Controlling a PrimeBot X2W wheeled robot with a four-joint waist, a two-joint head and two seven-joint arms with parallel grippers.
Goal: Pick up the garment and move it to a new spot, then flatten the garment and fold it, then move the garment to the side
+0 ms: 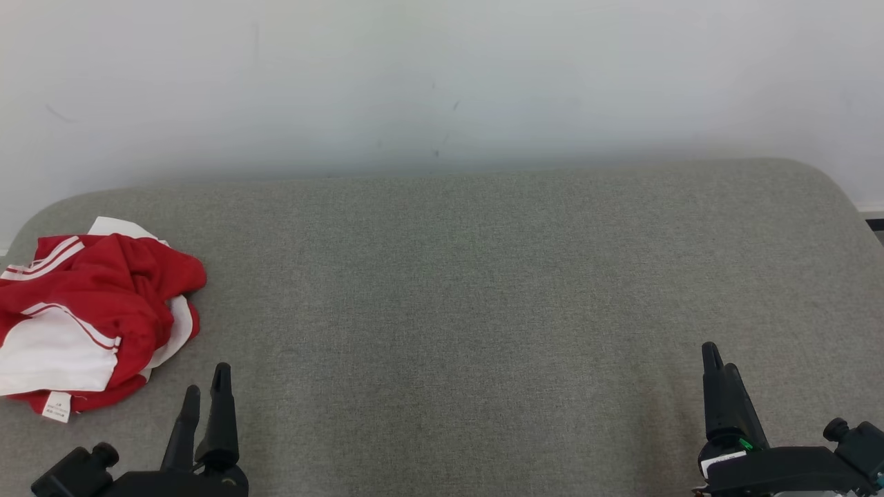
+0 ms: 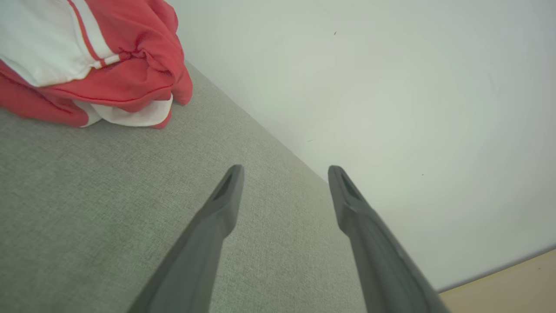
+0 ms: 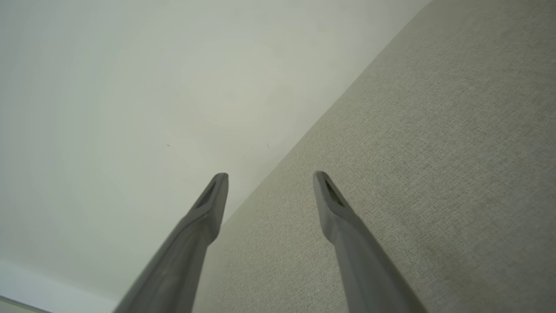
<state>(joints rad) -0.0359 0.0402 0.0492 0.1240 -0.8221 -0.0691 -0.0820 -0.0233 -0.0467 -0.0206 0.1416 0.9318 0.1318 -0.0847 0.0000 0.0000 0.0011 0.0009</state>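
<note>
A red and white garment [image 1: 90, 317] lies crumpled at the left edge of the grey fabric surface [image 1: 469, 297], a small white label at its near corner. My left gripper [image 1: 206, 383] hovers just to its near right, apart from it, open with nothing between the fingers. In the left wrist view the garment [image 2: 100, 61] sits at the upper left, beyond the spread left gripper [image 2: 284, 171]. My right gripper [image 1: 718, 359] stands at the lower right of the surface, far from the garment. The right wrist view has the right gripper [image 3: 269, 176] open over bare fabric.
A pale wall [image 1: 442, 83] rises behind the surface's far edge. The surface's corners are rounded. A strip of light floor [image 2: 512, 287] shows past the surface in the left wrist view.
</note>
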